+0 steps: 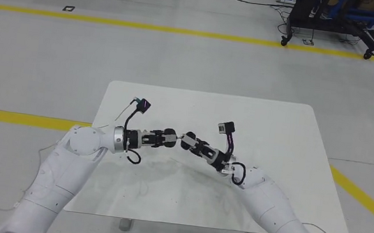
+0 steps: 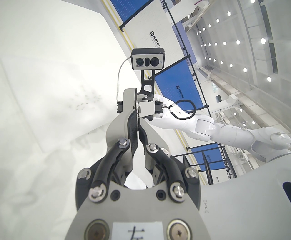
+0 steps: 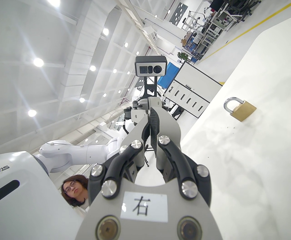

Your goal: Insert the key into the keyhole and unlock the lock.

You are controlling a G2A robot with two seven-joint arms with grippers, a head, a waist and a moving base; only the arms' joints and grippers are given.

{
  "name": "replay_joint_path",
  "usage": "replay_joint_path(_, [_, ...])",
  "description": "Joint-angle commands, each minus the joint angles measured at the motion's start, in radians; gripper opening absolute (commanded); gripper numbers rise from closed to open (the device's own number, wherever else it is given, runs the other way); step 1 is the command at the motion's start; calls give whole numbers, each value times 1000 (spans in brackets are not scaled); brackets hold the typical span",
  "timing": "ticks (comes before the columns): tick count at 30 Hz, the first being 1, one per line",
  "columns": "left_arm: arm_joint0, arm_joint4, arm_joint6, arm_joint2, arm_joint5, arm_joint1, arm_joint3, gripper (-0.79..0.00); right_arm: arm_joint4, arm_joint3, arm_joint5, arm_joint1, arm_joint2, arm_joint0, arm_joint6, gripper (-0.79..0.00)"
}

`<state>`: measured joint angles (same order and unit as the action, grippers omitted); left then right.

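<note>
Right wrist view gives me the padlock (image 3: 241,109): brass, lying flat on the white table (image 1: 277,127), well apart from both grippers, with its shackle looking seated in the body. I judge the lock untouched and not yet unlocked. My right gripper (image 3: 151,111) has its jaws pressed together, pads meeting. The left gripper (image 2: 137,106) is likewise closed down to a sliver. The two meet tip to tip above the middle of the table. Whether either one pinches the key I cannot tell. So nearly everything is left: bring the key to the keyhole, seat it, turn it.

The tabletop is plain white with faint scuffs and a few dark specks near the lock. Around it lies grey floor (image 1: 179,66) crossed by yellow lines (image 1: 183,30), with wheeled frames at the far side.
</note>
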<state>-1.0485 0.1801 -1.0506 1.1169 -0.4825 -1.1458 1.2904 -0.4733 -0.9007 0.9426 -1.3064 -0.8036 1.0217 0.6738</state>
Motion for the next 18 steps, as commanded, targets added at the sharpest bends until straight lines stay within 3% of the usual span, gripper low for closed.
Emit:
replay_joint_path(1, [-1,-1,4,0,-1,1,1,-785,3,-2,-1,-1,-2,1,5,-785])
replay_joint_path(12, [-2,-3,14,-5,0,5,4,-785,8,-7,-6,-5,-11,10,21,-785])
replay_joint_path(13, [-2,-4,14,-5,-1,5,5,-785,7,-8,-5,-5,-12,11,23,-560])
replay_joint_path(14, [-2,-5,12,-7,-3,6,5,-785,5,-8,-3,-6,-14,12,23,-249])
replay_joint_path(15, [-2,-6,12,-7,-5,6,6,-785,3,-8,-1,-6,-16,13,23,0])
replay_joint_path(18, [-3,-8,9,-7,-10,8,8,-785,-5,-8,7,-7,-23,17,23,0])
